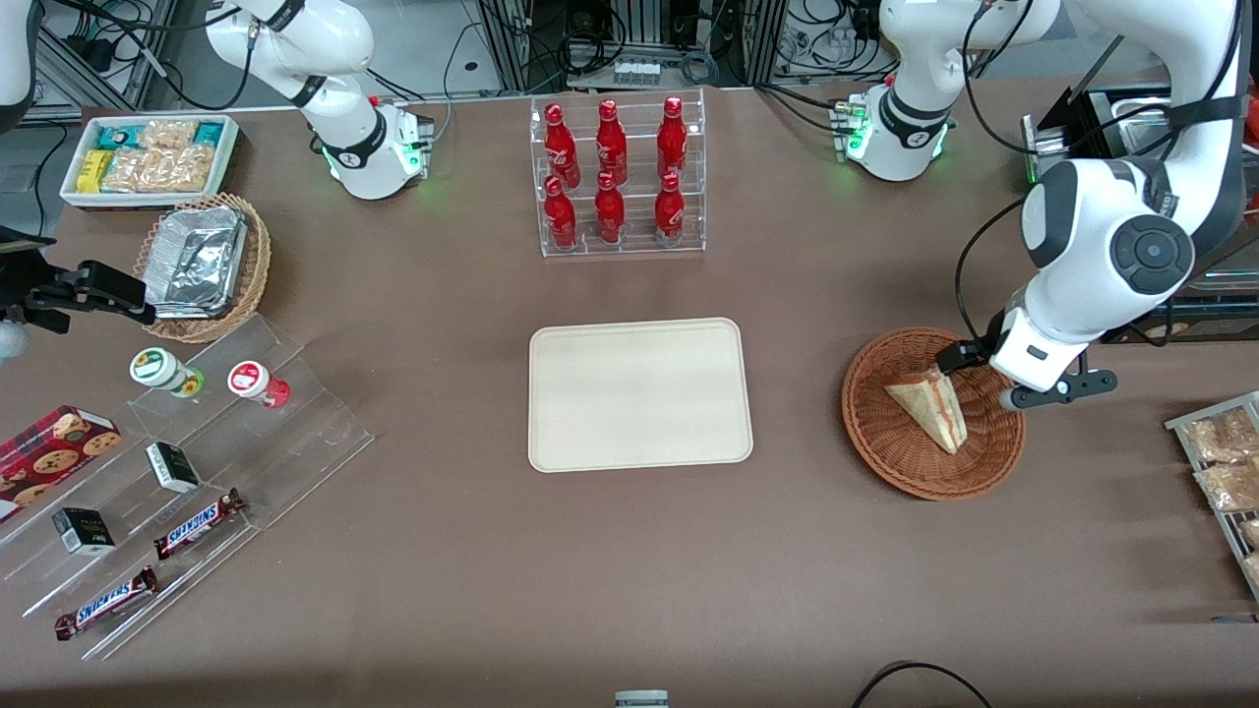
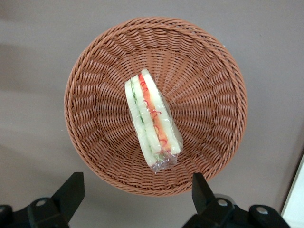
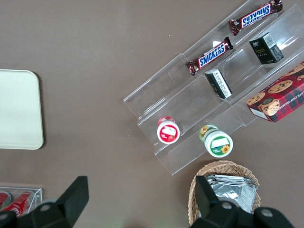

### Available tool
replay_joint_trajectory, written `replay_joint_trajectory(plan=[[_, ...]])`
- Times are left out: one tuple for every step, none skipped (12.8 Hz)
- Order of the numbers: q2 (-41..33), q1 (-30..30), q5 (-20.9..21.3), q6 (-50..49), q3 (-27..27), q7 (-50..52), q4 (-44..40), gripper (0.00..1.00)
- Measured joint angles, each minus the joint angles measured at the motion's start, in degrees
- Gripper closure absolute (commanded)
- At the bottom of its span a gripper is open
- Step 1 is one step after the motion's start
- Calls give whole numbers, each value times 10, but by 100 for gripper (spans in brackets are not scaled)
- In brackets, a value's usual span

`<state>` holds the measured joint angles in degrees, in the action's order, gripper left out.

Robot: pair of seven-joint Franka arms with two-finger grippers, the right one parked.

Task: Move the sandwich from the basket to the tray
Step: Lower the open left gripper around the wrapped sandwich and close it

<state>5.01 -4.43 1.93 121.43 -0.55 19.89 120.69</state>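
The sandwich [image 1: 929,405] [image 2: 152,121], a wrapped wedge of white bread with red and green filling, lies in the reddish-brown wicker basket [image 1: 866,433] [image 2: 95,95] toward the working arm's end of the table. The left arm's gripper [image 1: 982,379] [image 2: 137,194] hovers above the basket, over the part of its rim farther from the front camera. It is open wide with nothing between its fingers [image 2: 71,194]. The cream tray [image 1: 639,393] [image 3: 19,109] lies bare at the middle of the table, beside the basket.
A clear rack of red bottles [image 1: 620,177] stands farther from the front camera than the tray. A wire rack of snack packets [image 1: 1225,462] sits at the working arm's table edge. An acrylic snack stand [image 1: 167,472], a foil-filled wicker basket [image 1: 202,261] and a white bin [image 1: 148,157] occupy the parked arm's end.
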Motion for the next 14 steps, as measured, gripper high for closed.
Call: replay_joint_trajectory(plan=[[1, 0, 0, 3, 0, 36, 2, 0], [3, 0, 0, 6, -1, 70, 3, 0], [6, 0, 0, 13, -1, 103, 4, 0], [11, -2, 0, 24, -1, 135, 6, 0], [16, -7, 0, 33, -1, 160, 6, 0], [22, -13, 0, 42, -1, 177, 8, 0], [26, -17, 0, 53, -1, 191, 12, 0], [29, -18, 0, 63, -1, 203, 16, 0], [31, -18, 0, 71, -1, 212, 21, 0], [34, -18, 0, 76, -1, 218, 23, 0], [38, -18, 0, 82, -1, 223, 25, 0], [41, -18, 0, 85, -1, 226, 26, 0], [44, -18, 0, 92, -1, 227, 29, 0], [48, -18, 0, 101, -1, 227, 33, 0]])
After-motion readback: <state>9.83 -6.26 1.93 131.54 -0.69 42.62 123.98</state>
